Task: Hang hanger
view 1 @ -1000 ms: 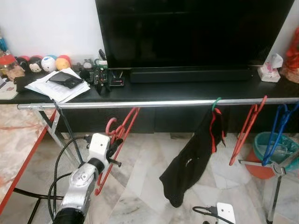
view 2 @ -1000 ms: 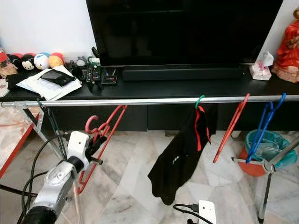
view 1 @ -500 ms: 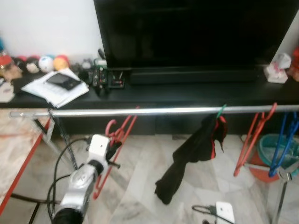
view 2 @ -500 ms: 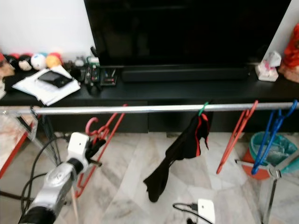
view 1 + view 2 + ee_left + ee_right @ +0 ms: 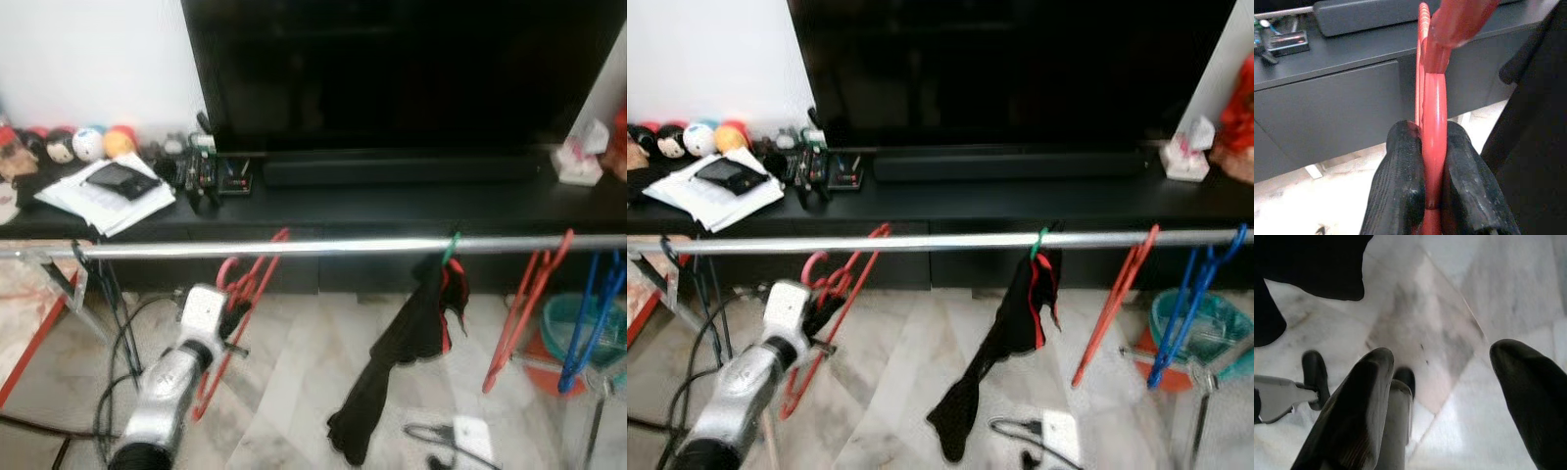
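Red plastic, the hanger (image 5: 240,313) is clenched in the left gripper (image 5: 1433,182) just below the steel rail (image 5: 323,246), which has dropped lower in view since a second ago (the camera moved), its hook still unhung, while the right gripper (image 5: 1442,396) idles splayed over the floor.

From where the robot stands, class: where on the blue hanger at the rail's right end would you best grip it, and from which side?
Grip the blue hanger on its long straight arm below the hook, coming in from the robot's side of the rail. It hangs edge-on, so the gripper would likely close across the thin arm. The red hanger beside it leaves some room.
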Controlling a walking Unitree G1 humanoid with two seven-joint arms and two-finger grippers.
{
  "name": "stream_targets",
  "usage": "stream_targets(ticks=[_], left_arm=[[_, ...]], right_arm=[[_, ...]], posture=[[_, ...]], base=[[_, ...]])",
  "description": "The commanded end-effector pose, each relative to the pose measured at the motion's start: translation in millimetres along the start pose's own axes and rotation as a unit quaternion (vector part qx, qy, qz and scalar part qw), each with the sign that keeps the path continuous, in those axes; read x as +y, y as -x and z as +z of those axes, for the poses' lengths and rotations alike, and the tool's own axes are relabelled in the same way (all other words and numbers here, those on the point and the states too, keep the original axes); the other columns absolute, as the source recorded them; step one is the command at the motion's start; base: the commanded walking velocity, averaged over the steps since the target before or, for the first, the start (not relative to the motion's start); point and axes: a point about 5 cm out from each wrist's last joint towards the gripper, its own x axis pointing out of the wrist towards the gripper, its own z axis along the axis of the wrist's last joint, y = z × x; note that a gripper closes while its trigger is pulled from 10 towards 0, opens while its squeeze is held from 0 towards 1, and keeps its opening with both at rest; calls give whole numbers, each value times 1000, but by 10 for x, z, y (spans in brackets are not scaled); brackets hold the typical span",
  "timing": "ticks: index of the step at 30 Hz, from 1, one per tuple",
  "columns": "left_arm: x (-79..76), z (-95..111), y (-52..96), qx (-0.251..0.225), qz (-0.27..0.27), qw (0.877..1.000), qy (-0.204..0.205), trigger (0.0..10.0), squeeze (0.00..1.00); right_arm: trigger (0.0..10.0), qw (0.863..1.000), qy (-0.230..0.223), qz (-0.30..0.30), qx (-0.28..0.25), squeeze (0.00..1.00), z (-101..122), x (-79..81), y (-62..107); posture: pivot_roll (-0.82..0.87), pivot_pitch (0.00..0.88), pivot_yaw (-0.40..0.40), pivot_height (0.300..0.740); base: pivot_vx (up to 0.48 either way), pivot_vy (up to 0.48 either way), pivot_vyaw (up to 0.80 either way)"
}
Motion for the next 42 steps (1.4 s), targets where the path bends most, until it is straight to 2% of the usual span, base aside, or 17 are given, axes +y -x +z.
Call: stream_targets(ticks=[1,7,13,22,27,32,42], left_arm=[[81,58,-10,-7,13,1000,3,10000,0],[85,180,-172,-10,12,1000,-3,10000,0],[81,217,-325,10,11,1000,5,10000,0],[147,257,-450,37,29,999,21,10000,0],[125,302,-512,41,18,999,28,10000,0],[83,337,-569,51,-4,999,13,10000,0],[7,542,-751,52,-10,999,-7,10000,0]], right_arm=[[10000,1000,5,10,-9,0,67,73,-8],[10000,1000,9,10,-9,0,71,71,-9],[10000,1000,8,10,-9,0,64,77,-8],[10000,1000,1,9,-7,0,36,95,-7],[10000,1000,-2,8,-6,0,21,106,-6],[10000,1000,-5,9,-6,0,4,124,-6],[10000,1000,-6,9,-6,0,9,126,-6]], posture=[[115,0,20,732],[111,0,21,732],[101,0,29,732],[85,0,49,732],[73,0,63,732],[68,0,74,732],[70,0,72,732]], base=[[0,0,0],[0,0,0],[0,0,0],[0,0,0],[0,0,0],[0,0,0],[0,0,0]])
